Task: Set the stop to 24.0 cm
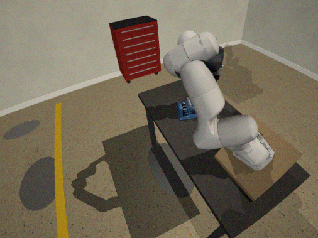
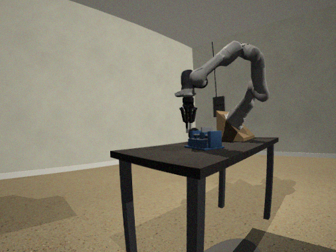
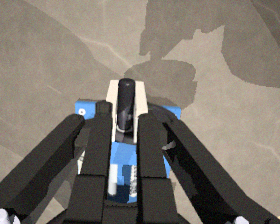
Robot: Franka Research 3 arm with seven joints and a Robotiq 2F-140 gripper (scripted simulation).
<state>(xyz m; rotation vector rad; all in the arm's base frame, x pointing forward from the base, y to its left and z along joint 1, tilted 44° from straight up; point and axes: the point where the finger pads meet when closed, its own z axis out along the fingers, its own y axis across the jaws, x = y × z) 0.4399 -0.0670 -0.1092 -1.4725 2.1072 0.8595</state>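
Your pincer points straight down and is clamped on the dark knob of the handwheel, which stands up between the 2 black fingers in the wrist view. Under it you see the blue stop fixture, with your pale fingertip pads on either side of the knob. The fixture sits on the dark counter, about midway along its length and close to the long edge on the wall side, as the exterior view shows it. You cannot read the stop's position from any view, since the arm covers most of the fixture from above. The arm's base stands on a tan wedge at the far end of the counter.
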